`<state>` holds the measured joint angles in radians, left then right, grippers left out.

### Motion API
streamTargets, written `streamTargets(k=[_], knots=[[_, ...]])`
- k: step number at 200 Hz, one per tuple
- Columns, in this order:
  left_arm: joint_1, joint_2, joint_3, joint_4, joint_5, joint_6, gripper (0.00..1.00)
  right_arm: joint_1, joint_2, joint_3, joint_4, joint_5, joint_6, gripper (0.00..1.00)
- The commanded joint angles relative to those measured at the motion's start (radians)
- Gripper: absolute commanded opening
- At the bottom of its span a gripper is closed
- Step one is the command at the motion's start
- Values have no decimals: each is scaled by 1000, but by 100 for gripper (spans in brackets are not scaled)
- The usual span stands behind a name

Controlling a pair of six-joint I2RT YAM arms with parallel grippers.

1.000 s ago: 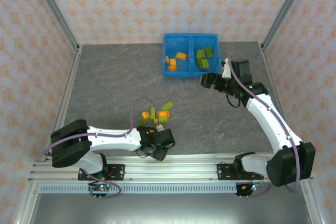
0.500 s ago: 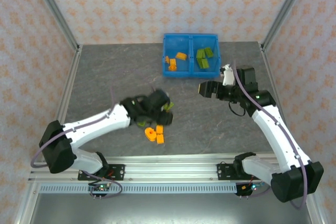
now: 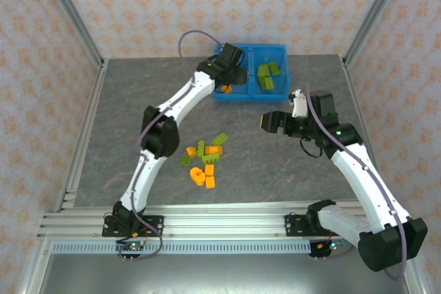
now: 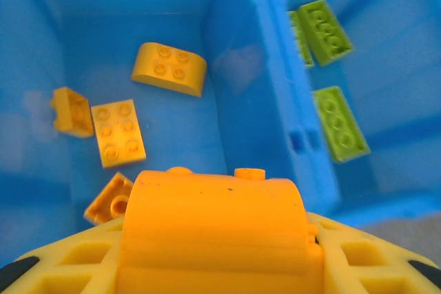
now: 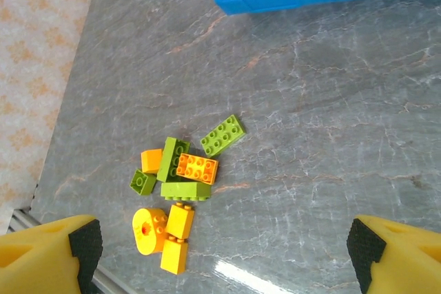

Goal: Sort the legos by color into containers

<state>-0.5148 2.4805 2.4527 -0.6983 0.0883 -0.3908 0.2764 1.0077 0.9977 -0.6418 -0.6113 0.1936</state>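
The bin point(image 3: 275, 47) held some sorted bricks point(image 3: 269, 74); a pile point(image 3: 205, 156) was left outside. Left jaws clamped an orange brick point(image 4: 213, 225); right jaws stood apart.

Robot test cell in a lab

A grey stone-patterned table point(image 3: 138, 122) sits boxed in. Bare metal posts point(image 3: 72, 15) rise from the table's far corners, and flat panels point(image 3: 207, 5) printed with a repeated orange motif close off its back and both sides like screens. Along the table's near edge runs a slotted metal rail point(image 3: 227, 222), and two white robot arms point(image 3: 176, 105) trailing cables are bolted to it side by side.
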Motion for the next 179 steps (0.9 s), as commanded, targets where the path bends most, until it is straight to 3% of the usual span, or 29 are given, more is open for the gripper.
streamTargets(k=[1,18,39,101,127,157,179], knots=[[19,62,146,-83,-15,8,41,6,-48,-29,40,53,61,93],[22,83,145,-29,55,11,48,5,-58,-31,45,60,68,93],[21,93,145,-5,110,5,67,6,-55,-27,52,62,71,93],[18,-14,145,-18,160,9,71,7,-33,-9,65,76,64,93],[18,-197,55,-48,150,69,72,42,-35,-17,64,145,10,93],[29,-515,-283,24,106,157,81,152,-5,-36,104,189,-74,93],[49,-744,-530,39,55,215,85,289,62,-40,119,213,-137,93]])
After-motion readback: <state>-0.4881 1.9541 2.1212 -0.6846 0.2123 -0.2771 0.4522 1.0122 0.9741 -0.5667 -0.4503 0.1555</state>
